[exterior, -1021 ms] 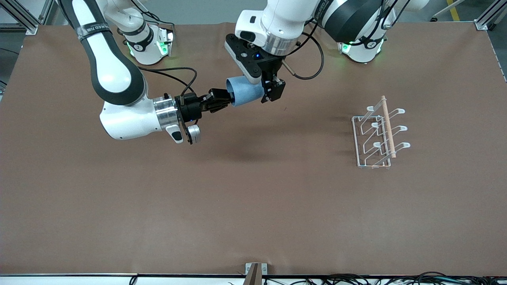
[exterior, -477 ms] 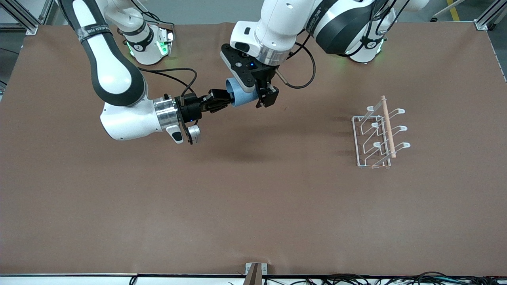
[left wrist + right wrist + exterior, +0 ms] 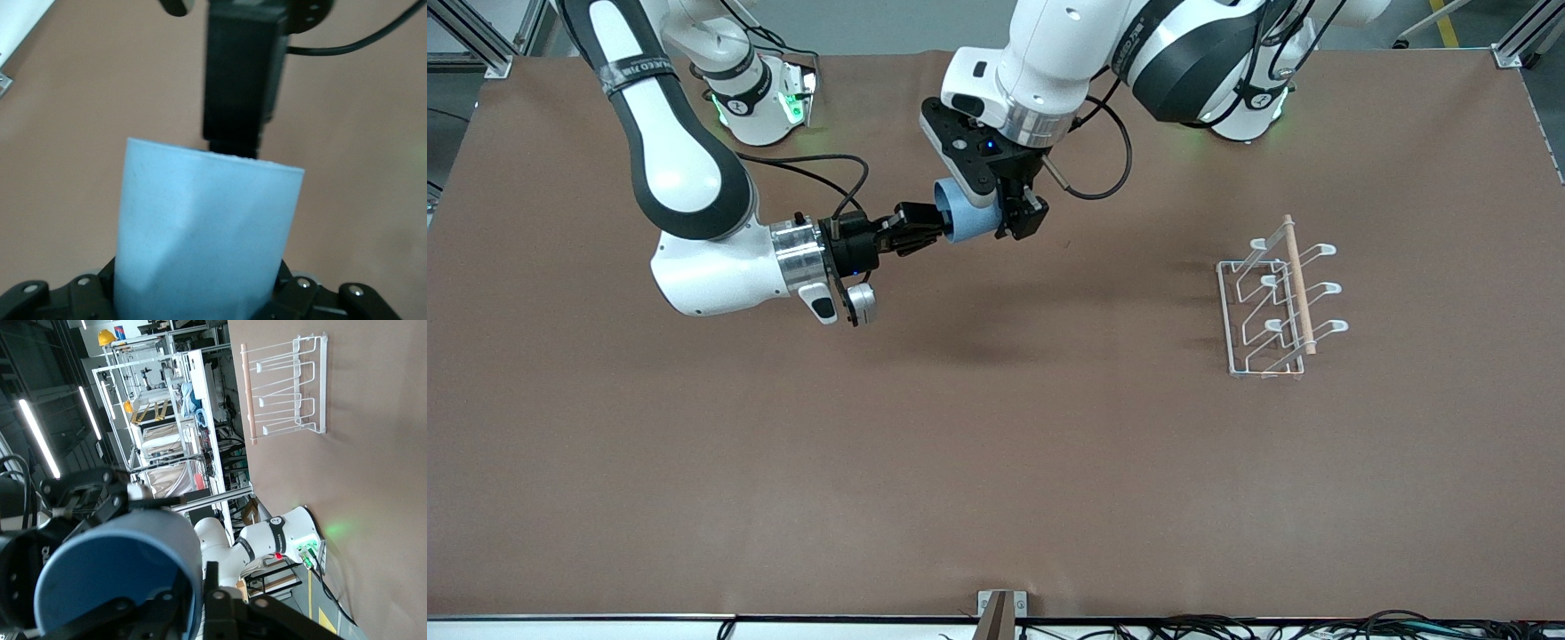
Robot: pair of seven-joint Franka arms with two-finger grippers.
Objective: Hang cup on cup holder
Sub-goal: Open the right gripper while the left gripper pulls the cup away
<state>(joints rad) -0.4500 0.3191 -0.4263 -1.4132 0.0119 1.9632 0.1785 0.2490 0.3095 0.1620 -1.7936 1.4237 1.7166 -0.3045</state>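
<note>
The light-blue cup (image 3: 967, 222) hangs in the air on its side over the table's middle, toward the robots' bases. My right gripper (image 3: 932, 228) is shut on its rim, one finger inside and one outside, as the right wrist view (image 3: 203, 603) shows on the cup (image 3: 113, 580). My left gripper (image 3: 1009, 213) comes down from above and is closed, with the cup's body (image 3: 207, 233) between its fingers. The white wire cup holder (image 3: 1272, 307) with its wooden rod stands toward the left arm's end of the table and is empty; it also shows in the right wrist view (image 3: 287, 387).
The brown table (image 3: 996, 462) carries nothing else. The right arm's elbow (image 3: 694, 178) hangs over the table near its base. A small metal bracket (image 3: 1000, 604) sits at the table edge nearest the front camera.
My left gripper has moved along the cup toward the right gripper and lower, so it now covers more of the cup's body. The right gripper and the cup have stayed still.
</note>
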